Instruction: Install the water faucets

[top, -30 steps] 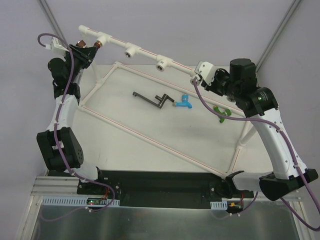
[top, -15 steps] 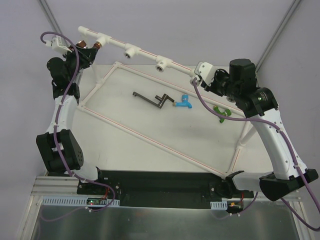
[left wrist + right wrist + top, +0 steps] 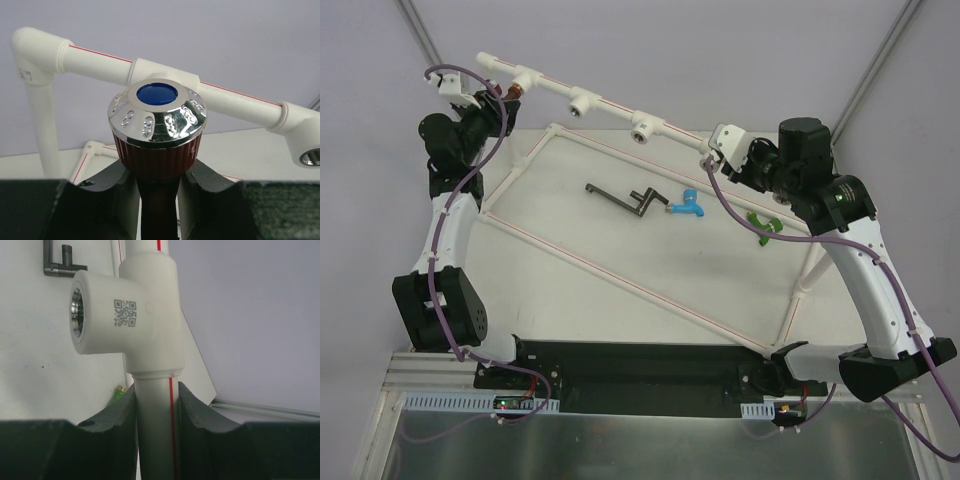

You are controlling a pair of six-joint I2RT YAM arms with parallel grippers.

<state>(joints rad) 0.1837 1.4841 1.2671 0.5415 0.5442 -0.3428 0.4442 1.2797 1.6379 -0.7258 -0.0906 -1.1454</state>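
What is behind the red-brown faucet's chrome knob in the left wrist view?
The white pipe frame's tee fitting, with its red-striped rail running either side. The faucet covers the tee's socket, so its brass thread and any engagement are hidden.

We see a plain pale lavender-grey wall [image 3: 720, 50] filling the top quarter or so of the overhead view, and it backs the left wrist view too. A thin grey metal pole [image 3: 416, 22] slants in from the upper left corner, and a second grey pole [image 3: 880, 60] from the upper right. A matte white bench [image 3: 720, 270] takes the middle of the frame. Along the bottom edge lie a ribbed aluminium rail [image 3: 420, 375] and a shiny, reflective metal sheet [image 3: 640, 450]. The light is soft and even, and the shadows are faint.
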